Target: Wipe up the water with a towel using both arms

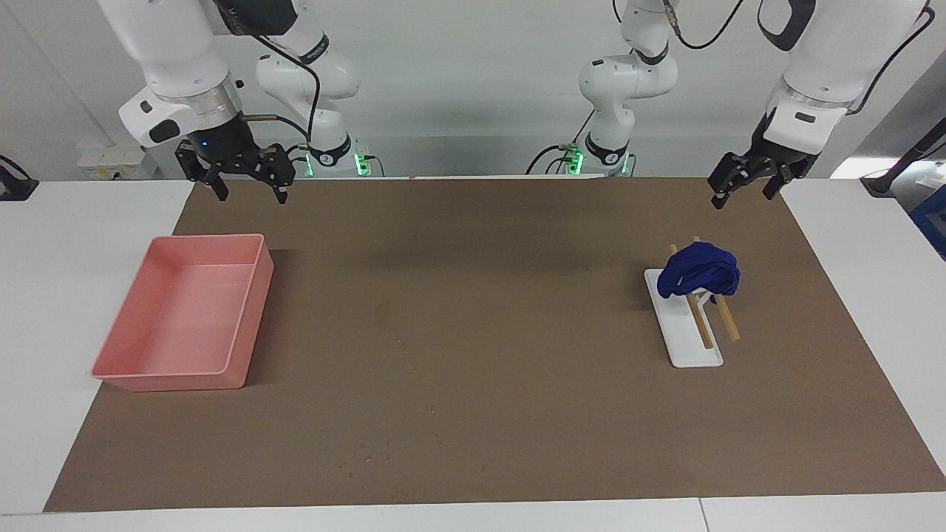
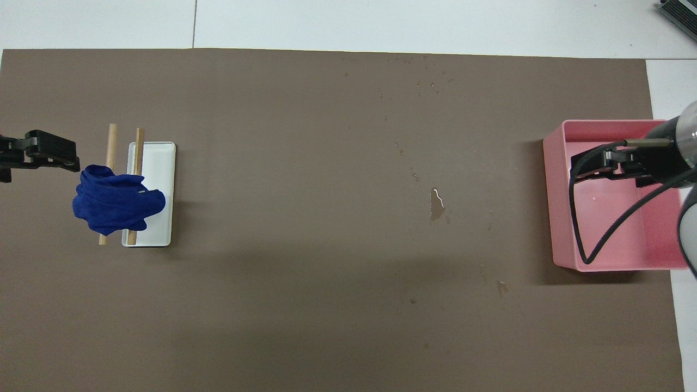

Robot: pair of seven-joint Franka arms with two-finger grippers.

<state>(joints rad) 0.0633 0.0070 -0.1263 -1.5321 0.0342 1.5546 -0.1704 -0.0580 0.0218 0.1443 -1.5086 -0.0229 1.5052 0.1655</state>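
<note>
Your left hand (image 1: 743, 191) hangs in the air just beside the blue towel (image 1: 698, 272), toward the robots from it, fingers apart and empty. The towel is draped in a bunch over two wooden rods (image 1: 713, 319) that slope above a white tray (image 1: 684, 332) at the left arm's end of the brown mat (image 1: 473, 414). Over at the other end, your right hand (image 1: 247, 177) waits above the pink bin (image 1: 185, 314), fingers spread wide, holding nothing. Between them, out on the counter (image 2: 381, 22), there's one small puddle (image 2: 436, 204) with a scatter of droplets around it, nearer the pink bin than the towel. Now the risks, as I read them: pinch only a loose fold and the towel could slip off the rods or drag them and the white tray along with it, because the cloth sits wrapped around them. Come in too low and you may knock a rod off its rest. And a bunched towel could smear the puddle rather than soak it up. The count: one towel, two rods, one white tray, one pink bin, one main puddle, two hands.
</note>
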